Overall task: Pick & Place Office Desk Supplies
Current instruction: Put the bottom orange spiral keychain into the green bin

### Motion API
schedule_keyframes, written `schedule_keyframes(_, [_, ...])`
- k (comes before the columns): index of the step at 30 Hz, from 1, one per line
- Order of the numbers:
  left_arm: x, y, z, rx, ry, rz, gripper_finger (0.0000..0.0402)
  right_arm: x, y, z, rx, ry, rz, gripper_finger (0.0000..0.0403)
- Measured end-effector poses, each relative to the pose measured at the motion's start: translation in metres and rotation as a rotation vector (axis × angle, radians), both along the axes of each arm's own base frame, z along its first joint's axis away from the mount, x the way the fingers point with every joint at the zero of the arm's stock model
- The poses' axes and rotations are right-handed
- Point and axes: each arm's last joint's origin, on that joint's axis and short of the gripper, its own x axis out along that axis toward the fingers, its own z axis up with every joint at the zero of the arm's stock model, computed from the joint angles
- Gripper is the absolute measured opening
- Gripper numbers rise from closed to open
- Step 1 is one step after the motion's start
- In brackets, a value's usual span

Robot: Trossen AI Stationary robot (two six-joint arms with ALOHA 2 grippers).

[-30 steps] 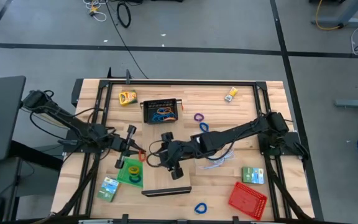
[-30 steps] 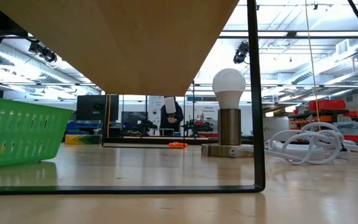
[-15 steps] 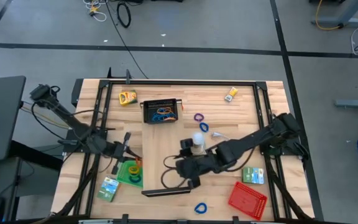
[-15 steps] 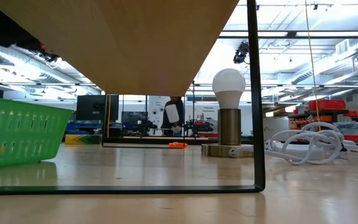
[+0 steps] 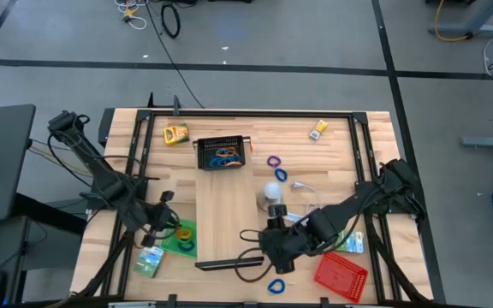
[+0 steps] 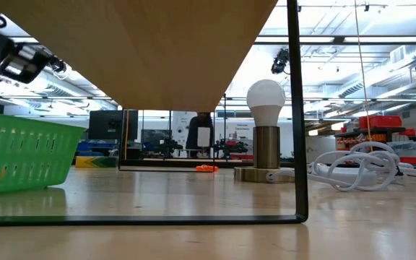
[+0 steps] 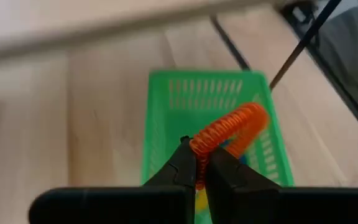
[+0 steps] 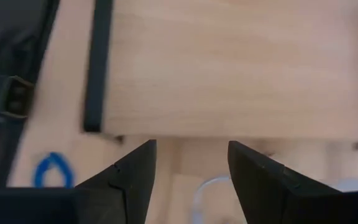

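My left gripper (image 7: 202, 167) is shut on an orange coiled loop (image 7: 232, 129) and hovers over the green mesh tray (image 7: 166, 93); the high view shows it (image 5: 166, 231) at the tray's left part (image 5: 181, 246). My right gripper (image 8: 191, 167) is open above the bare wood near the table's near edge (image 5: 274, 259), touching nothing. A blue loop (image 5: 275, 286) lies flat on the table just nearer than it and appears in the right wrist view (image 8: 50, 169). A purple loop (image 5: 273, 160) and another blue loop (image 5: 281, 174) lie farther back. My left gripper pinches the orange coiled loop at one end (image 7: 199, 144) between its two fingertips. The rest of the loop arches forward past the fingers, lifted clear above the green tray.
A black tray (image 5: 222, 154) holds blue and orange loops. The red tray (image 5: 341, 272), green boxes (image 5: 150, 259) (image 5: 347, 241), yellow items (image 5: 175, 133) (image 5: 317, 130), a lamp with a white bulb (image 5: 272, 192), its white cable (image 6: 360, 170) and a black stand frame (image 8: 98, 68) share the table.
My right arm has swung from the table's middle toward the near edge and somewhat right, uncovering the lamp. My left gripper has carried the orange loop toward the near edge, from beside the green tray to above it.
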Motion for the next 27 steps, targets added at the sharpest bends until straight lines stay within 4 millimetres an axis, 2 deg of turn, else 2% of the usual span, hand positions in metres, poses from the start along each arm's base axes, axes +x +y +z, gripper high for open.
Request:
schedule_keyframes(6, [0.006,-0.008,-0.018,-0.003,0.120,0.019,0.0023,-0.007,0.013,-0.002,0.148,0.058,-0.037,0.0205])
schedule_keyframes(12, [0.011,-0.014,-0.031,0.020,0.188,0.034,0.0119,-0.013,0.021,-0.003,0.196,0.078,-0.076,0.0205])
schedule_keyframes(16, [0.014,-0.018,-0.031,-0.005,0.171,0.002,0.0181,-0.014,0.024,-0.003,0.223,0.085,-0.101,0.0205])
schedule_keyframes(20, [0.016,-0.022,-0.027,-0.038,0.142,-0.049,0.0226,-0.014,0.031,-0.010,0.265,0.127,-0.096,0.0205])
schedule_keyframes(27, [0.016,-0.021,-0.021,-0.038,0.087,-0.061,0.0253,-0.007,0.047,-0.039,0.298,0.213,-0.104,0.0205])
